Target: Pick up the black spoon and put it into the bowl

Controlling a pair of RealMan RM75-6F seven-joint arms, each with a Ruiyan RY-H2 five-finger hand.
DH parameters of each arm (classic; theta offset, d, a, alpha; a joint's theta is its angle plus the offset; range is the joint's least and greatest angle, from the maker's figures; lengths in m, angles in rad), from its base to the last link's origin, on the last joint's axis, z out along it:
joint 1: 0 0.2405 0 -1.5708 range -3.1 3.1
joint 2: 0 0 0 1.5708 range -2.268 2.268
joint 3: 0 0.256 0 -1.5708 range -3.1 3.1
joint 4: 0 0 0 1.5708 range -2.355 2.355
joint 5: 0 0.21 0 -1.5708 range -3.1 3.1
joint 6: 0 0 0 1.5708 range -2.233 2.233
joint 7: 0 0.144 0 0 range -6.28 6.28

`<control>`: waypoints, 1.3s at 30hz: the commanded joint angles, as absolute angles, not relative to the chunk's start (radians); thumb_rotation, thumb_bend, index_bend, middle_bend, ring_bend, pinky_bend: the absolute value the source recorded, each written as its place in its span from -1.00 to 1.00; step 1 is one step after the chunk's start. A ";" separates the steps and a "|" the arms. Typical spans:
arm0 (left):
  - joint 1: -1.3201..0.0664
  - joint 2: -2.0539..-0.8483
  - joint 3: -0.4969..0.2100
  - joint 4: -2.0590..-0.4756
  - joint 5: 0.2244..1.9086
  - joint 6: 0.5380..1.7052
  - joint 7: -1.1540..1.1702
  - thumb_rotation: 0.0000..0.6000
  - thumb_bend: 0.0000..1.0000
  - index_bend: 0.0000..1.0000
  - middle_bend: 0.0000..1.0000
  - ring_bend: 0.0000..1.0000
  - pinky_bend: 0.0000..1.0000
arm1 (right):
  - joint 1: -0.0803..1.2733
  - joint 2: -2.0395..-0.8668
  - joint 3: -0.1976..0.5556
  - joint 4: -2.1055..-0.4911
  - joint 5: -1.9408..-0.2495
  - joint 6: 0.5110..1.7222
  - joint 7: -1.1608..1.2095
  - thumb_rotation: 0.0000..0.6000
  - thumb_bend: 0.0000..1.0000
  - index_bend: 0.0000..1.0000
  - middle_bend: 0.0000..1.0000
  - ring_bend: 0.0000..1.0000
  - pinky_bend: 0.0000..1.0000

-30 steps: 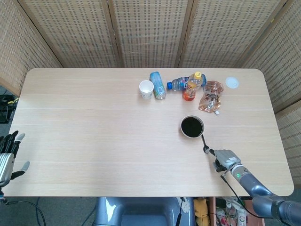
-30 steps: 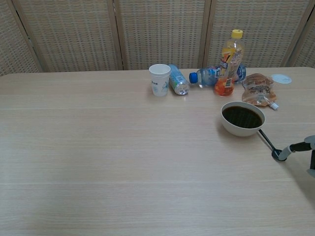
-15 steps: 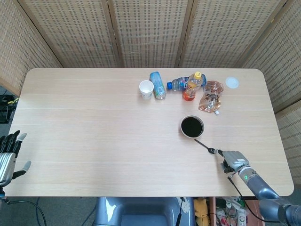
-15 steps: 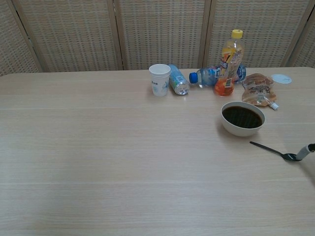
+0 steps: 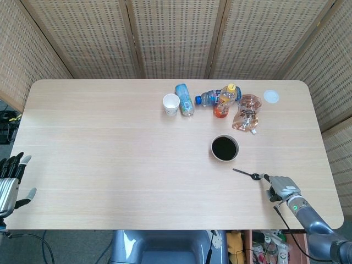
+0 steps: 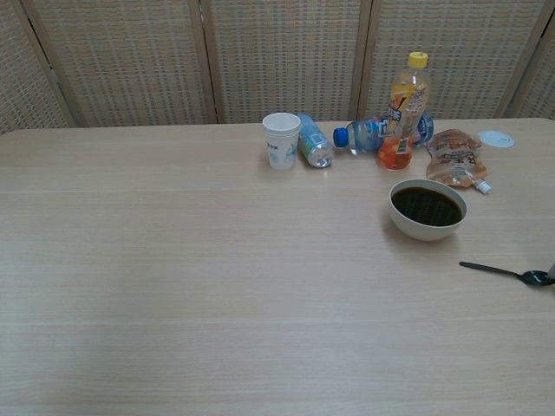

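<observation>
In the head view alone, the right hand (image 5: 282,187) touches the black spoon (image 5: 245,174), grip unclear

It looked like a staged test room, not a lived-in one: woven rattan screens (image 5: 176,38) walled off a pale wooden table (image 5: 110,154), and loose cables (image 5: 33,242) (near its front left corner) trailed below.

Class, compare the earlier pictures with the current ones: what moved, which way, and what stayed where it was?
The black spoon swung round: its handle lay against the bowl, now it lies flat, clear of the bowl, nearer the table's front right. The right hand, at the spoon's bowl end, drew back toward the front right edge. Whether it grips the spoon is unclear. The bowl, bottles, cup and left hand stayed put.
</observation>
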State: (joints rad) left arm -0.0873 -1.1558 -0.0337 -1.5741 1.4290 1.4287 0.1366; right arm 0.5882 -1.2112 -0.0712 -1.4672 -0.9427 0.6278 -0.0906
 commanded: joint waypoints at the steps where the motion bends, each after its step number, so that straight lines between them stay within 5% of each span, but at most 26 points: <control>1: -0.089 -1.157 -0.033 -1.575 1.428 1.425 0.137 1.00 -0.35 -1.00 -1.00 -1.00 -1.00 | 0.586 -1.206 -0.070 -1.469 -0.943 0.629 -0.091 1.00 0.53 -0.63 0.85 0.96 0.98; 39: -0.081 -1.155 -0.031 -1.573 1.422 1.433 0.136 1.00 -0.35 -1.00 -1.00 -1.00 -1.00 | 0.591 -1.234 -0.079 -1.441 -0.900 0.630 -0.154 1.00 0.53 -0.62 0.85 0.96 0.98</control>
